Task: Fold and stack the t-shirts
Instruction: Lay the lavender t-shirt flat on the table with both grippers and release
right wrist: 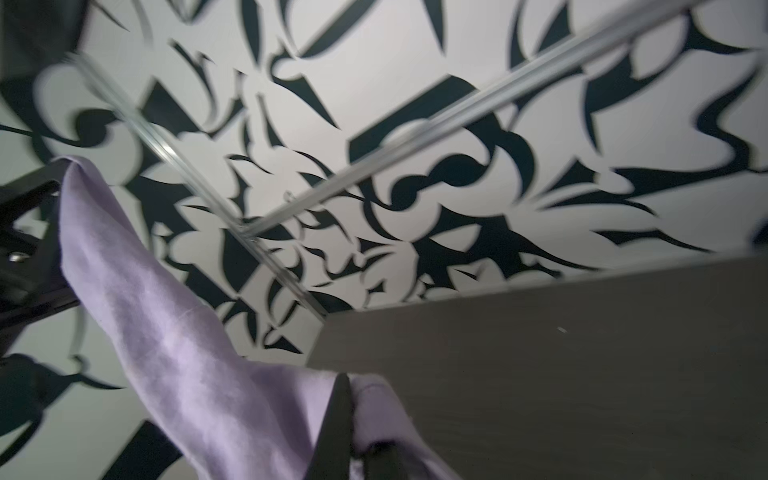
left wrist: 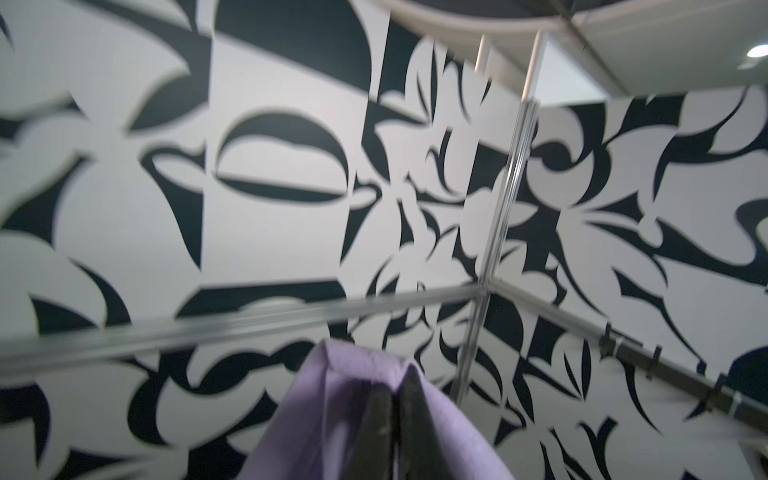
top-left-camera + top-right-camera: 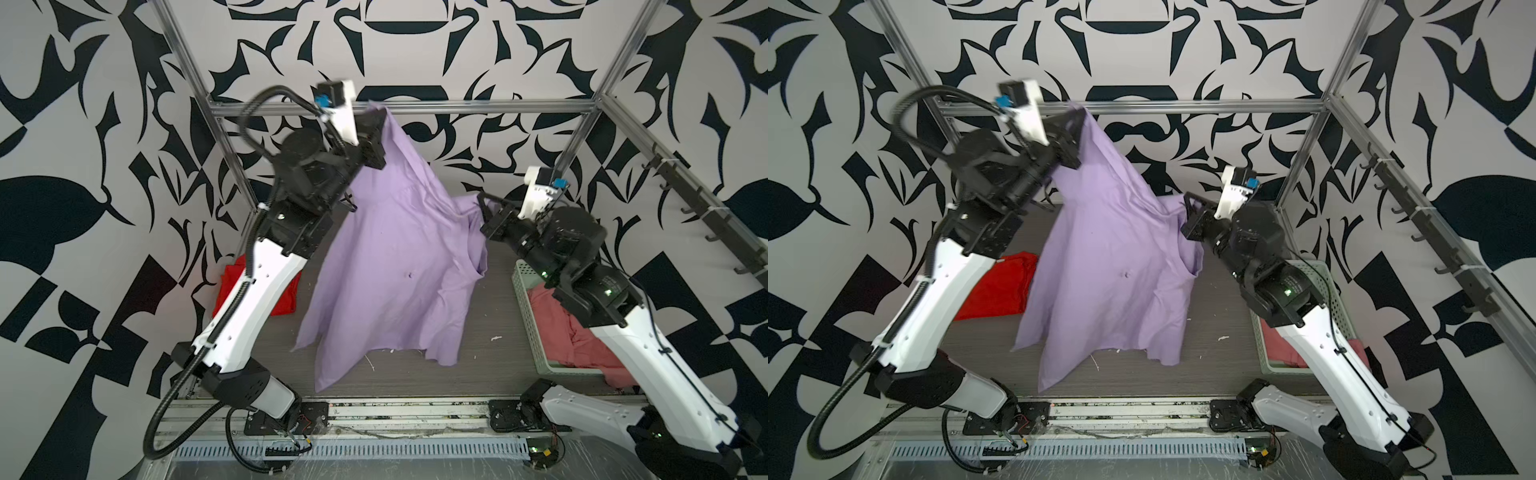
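While you hold the lilac t-shirt point(image 3: 395, 257) point(image 3: 1108, 257) off the tabletop point(image 3: 490, 307), your left gripper point(image 3: 376, 116) point(image 3: 1077, 114) is clamped on a bunched edge of it at the upper middle of both top views, just in front of the rear frame bar point(image 3: 498, 109). The left wrist view shows the jaws pressed together with cloth point(image 2: 345, 374) draped over them. Your right gripper point(image 3: 484, 208) point(image 3: 1187, 203) pinches another edge lower, right of centre. The shirt slants between the two grips and hangs in loose folds toward lower centre. You cannot tell whether its lowest corner touches the tabletop. At left, partly behind your left arm, the red t-shirt point(image 3: 284, 297) point(image 3: 996, 286) lies on the table. At right, the salmon pink t-shirt point(image 3: 552, 324) sits crumpled in the pale green perforated basket point(image 3: 523, 291).
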Controlling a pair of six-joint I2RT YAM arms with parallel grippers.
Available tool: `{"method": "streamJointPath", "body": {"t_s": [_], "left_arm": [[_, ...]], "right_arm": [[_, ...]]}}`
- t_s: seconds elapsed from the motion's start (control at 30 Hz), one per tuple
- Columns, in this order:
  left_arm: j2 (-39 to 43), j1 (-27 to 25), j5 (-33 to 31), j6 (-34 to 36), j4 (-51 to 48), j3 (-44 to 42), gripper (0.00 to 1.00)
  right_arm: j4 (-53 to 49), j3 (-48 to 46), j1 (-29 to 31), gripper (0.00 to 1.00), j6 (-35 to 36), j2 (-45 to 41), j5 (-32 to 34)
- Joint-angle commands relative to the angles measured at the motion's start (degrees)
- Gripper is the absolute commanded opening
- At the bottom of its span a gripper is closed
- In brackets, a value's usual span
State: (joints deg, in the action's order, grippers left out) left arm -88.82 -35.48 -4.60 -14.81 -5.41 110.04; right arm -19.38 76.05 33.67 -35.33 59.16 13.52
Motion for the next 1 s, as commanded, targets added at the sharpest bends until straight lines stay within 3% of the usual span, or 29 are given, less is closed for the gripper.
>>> {"method": "streamJointPath", "body": {"t_s": [0.0,0.1,0.23,0.5,0.57,0.6,0.67,0.73,0.9,0.97], "left_arm": [[-1.94,-0.33,3.88,-11.84,-0.10,-8.04,0.00],[-6.07,-0.61,6.41,-16.71,1.78,-14.06,0.00],[-13.67,-1.90,10.32,-19.99,1.02,-14.63,0.00],[-26.82,-3.36,16.07,-23.44,-1.88,-8.07,0.00],[-29.65,-3.36,17.94,-23.84,-3.02,-5.72,0.00],[-31.12,-3.36,19.05,-23.95,-3.90,-4.35,0.02],[-33.07,-3.45,19.87,-24.08,-5.92,-2.14,0.37],[-33.57,-3.36,19.42,-23.08,-7.84,-1.22,0.63],[-29.96,-0.58,13.26,-20.17,-10.76,-2.90,0.72],[-27.87,2.00,12.37,-20.80,-11.67,-4.73,0.72]], "right_arm": [[-1.95,-10.22,-1.55,0.00,-5.20,-3.17,15.00],[-0.66,-21.54,-6.88,0.00,-13.70,-6.47,14.40],[2.59,-33.54,-16.00,0.00,-21.66,-8.19,9.71],[2.72,-35.49,-23.12,0.00,-22.84,-1.37,8.69],[-0.03,-33.23,-23.86,0.11,-24.21,1.98,8.89],[-2.67,-31.60,-24.00,0.24,-25.31,4.05,9.33],[-7.07,-28.28,-24.09,0.36,-26.48,7.50,10.08],[-9.65,-25.49,-24.09,0.39,-26.87,9.75,10.90],[-5.05,-20.25,-24.09,0.47,-18.88,11.29,10.96],[-2.64,-16.07,-23.95,0.47,-12.93,13.69,6.87]]}}
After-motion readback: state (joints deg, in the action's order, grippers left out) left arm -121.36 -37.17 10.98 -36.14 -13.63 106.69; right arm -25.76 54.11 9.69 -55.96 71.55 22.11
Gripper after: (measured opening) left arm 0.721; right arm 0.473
